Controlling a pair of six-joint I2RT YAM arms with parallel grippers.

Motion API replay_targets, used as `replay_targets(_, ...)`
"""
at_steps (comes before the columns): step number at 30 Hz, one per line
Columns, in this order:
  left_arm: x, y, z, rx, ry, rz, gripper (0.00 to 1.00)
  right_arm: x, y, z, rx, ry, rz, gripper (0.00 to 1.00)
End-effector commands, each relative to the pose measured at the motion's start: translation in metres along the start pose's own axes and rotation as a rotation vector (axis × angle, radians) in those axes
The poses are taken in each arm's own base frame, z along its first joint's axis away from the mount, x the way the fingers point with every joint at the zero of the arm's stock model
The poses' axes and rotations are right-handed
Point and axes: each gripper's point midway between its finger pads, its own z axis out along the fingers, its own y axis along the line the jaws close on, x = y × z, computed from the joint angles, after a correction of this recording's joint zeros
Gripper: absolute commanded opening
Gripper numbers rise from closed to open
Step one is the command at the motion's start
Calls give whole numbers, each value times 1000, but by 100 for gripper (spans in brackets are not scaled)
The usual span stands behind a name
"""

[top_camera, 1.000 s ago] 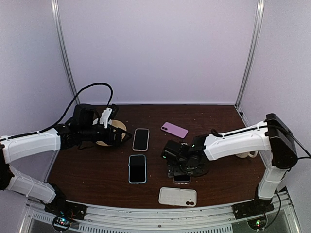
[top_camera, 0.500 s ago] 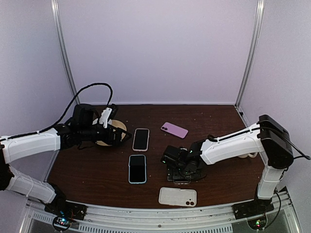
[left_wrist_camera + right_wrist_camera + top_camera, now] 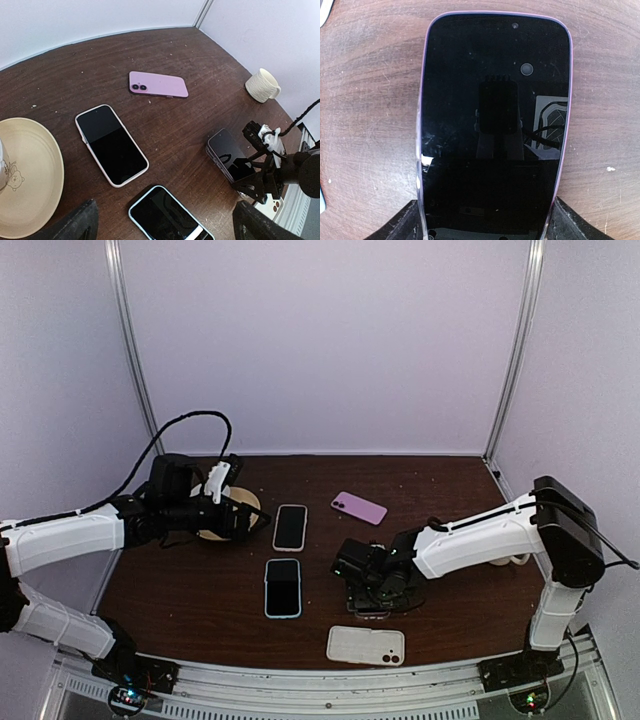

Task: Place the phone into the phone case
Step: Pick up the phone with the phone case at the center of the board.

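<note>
A dark-screened phone with a lilac rim (image 3: 495,100) lies face up on the brown table, right of centre; from the left wrist it shows as the phone (image 3: 227,157). My right gripper (image 3: 485,205) is low over its near end, one finger against each long edge, shut on it. In the top view the right gripper (image 3: 375,590) covers most of the phone (image 3: 374,611). A white phone case (image 3: 365,644) lies just in front of it, near the table's front edge. My left gripper (image 3: 165,222) hovers open and empty over the left side, also visible from above as the left gripper (image 3: 240,515).
A white-rimmed phone (image 3: 290,527) and a blue-rimmed phone (image 3: 283,587) lie face up mid-table. A pink phone or case (image 3: 358,507) lies back up farther away. A tan plate (image 3: 25,175) sits under my left arm. A cream mug (image 3: 262,85) stands at the right.
My right gripper has come down and toward the front over the lilac-rimmed phone, and its jaws have narrowed onto the phone's edges. The left arm has not moved.
</note>
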Motion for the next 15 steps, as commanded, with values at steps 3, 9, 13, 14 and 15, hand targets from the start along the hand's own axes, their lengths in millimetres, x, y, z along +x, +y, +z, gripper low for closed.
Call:
replay_targets(3,-23,-6,-8,19,-67,23,97,-8,-5,-8,9,-35,-51,37)
replay_targets(9,-24,-6,-9,19,-70,25,98,-12,2,-12,-30,-58,-62,28)
replay_targets(13,-24,-8,-9,30,-71,27,98,-30,12,-32,-94,-151,-86,23)
replay_targets(14,-24,-9,-8,38,-73,31,98,-35,14,-38,-104,-179,-93,22)
replay_targets(15,-24,-10,-7,46,-75,33,97,-40,17,-44,-122,-210,-101,22)
